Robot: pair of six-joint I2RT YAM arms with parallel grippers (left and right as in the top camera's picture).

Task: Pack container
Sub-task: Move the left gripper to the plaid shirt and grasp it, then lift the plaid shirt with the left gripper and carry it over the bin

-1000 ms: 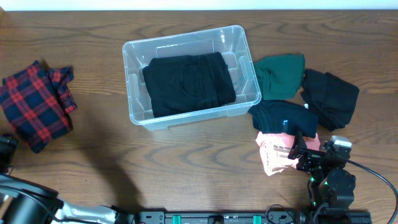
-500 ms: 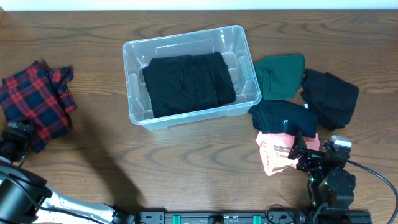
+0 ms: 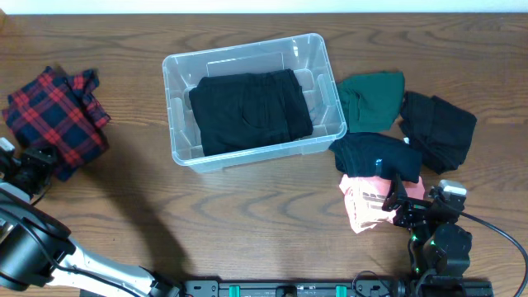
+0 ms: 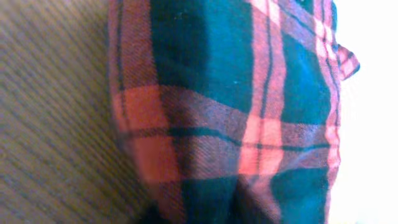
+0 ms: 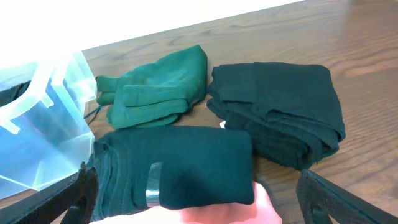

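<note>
- The container (image 3: 183,136) sits mid-table, off to the right of the left fingers and closer to the right pair. Its clear corner shows ahead and to the left of the right fingers in the right wrist view.
- One black folded garment (image 3: 247,111) lies flat inside, covering most of the base. Packing looks started, not finished.
- Five pieces lie out on the table (image 3: 247,214), so most of the job looks left to do.
- The right gripper (image 5: 196,180) hangs low with its fingers (image 5: 87,186) spread wide, holding nothing.
- A dark folded top (image 5: 180,165) lies between those fingers and a pink cloth (image 5: 264,208) peeks out under it. A green garment (image 5: 155,84) and a black bundle (image 5: 280,115) lie further ahead.
- The left gripper (image 3: 37,161) is down at the table's left edge, right up against a plaid shirt (image 4: 236,106).
- Plaid fills the left wrist view and its fingers are out of sight, but they are closing on the cloth.
</note>
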